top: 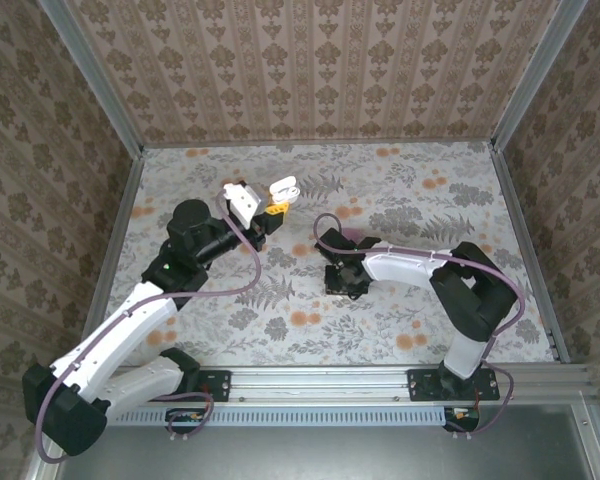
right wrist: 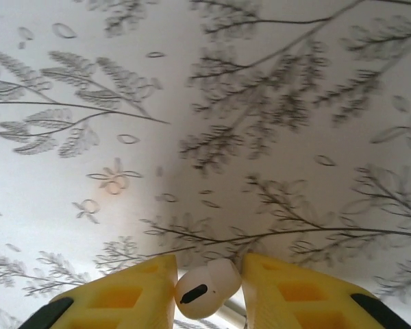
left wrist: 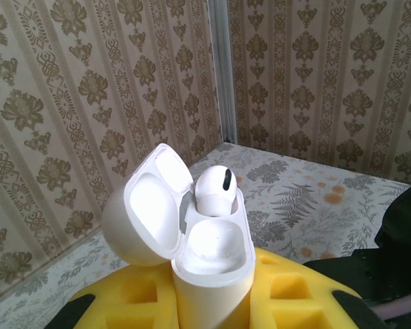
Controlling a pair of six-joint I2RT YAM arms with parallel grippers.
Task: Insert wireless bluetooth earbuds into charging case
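The white charging case point(left wrist: 209, 257) stands upright between my left gripper's yellow fingers point(left wrist: 123, 305), lid swung open to the left. One white earbud point(left wrist: 214, 190) sits in its far socket; the near socket is empty. In the top view the open charging case point(top: 284, 189) is held above the table's back left by my left gripper point(top: 273, 209). My right gripper point(right wrist: 207, 288) points down at the floral tabletop, opening around the second earbud point(right wrist: 205, 289) between its yellow pads. In the top view my right gripper point(top: 346, 281) hangs over the table's middle.
The floral tablecloth point(top: 400, 300) covers the table, walled by patterned panels with metal corner posts point(top: 515, 100). The right arm's black and white links point(top: 420, 268) stretch from the near right base toward the middle.
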